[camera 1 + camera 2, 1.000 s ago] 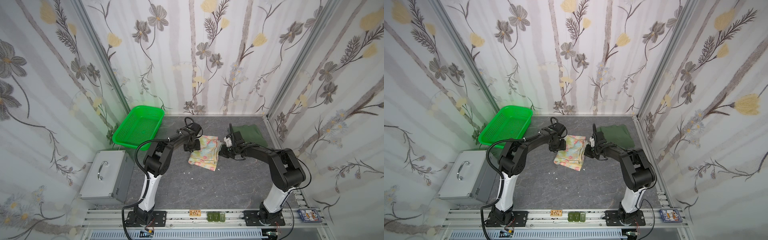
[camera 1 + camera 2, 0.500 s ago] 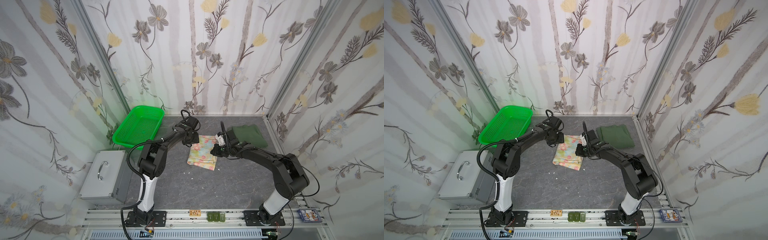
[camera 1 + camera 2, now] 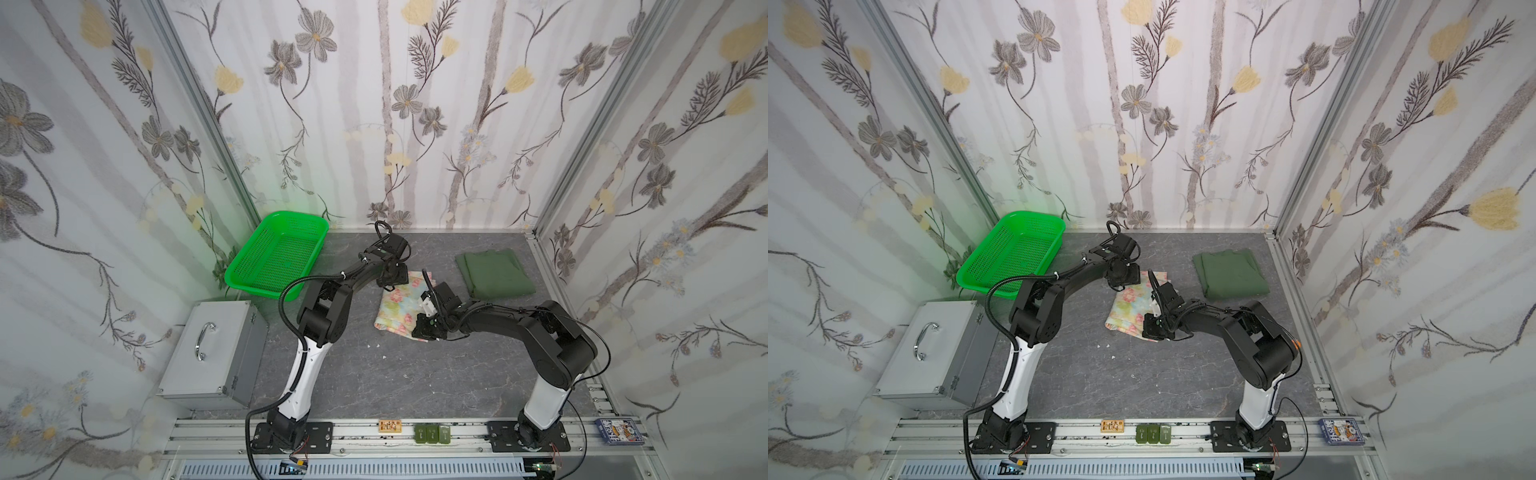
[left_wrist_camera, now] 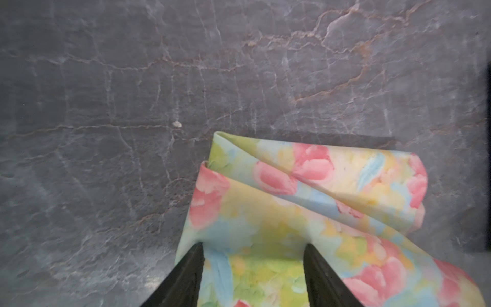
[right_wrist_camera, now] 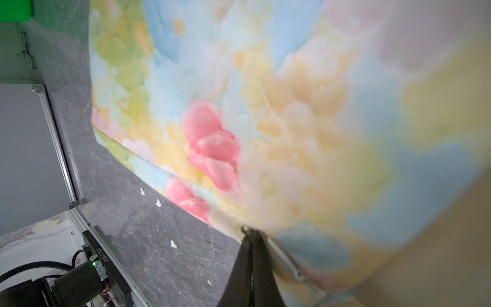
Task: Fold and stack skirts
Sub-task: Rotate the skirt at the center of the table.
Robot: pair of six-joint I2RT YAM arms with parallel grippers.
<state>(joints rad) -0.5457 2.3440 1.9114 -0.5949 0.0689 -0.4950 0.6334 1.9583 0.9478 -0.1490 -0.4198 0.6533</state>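
The left arm rises from its base on the near rail, bends at a raised elbow and stretches its forearm toward the far side of the table. Its wrist is tipped down over the far edge of the floral skirt. The left jaws stand partly open. In the left wrist view the two black fingers are spread apart with their tips resting on the flowered cloth, and they hold nothing. The right arm climbs from its own base to a high elbow by the right wall. From there its forearm runs low and nearly level across the table toward the left, ending at the near right corner of the floral skirt. The right jaws are closed tight. In the right wrist view the fingers meet on the hem of the skirt, which rises blurred close to the lens. In both top views the floral skirt lies folded mid-table between the two arms. The green skirt lies folded flat in the far right corner, apart from the floral one and clear of both arms. A basket sits at the far left.
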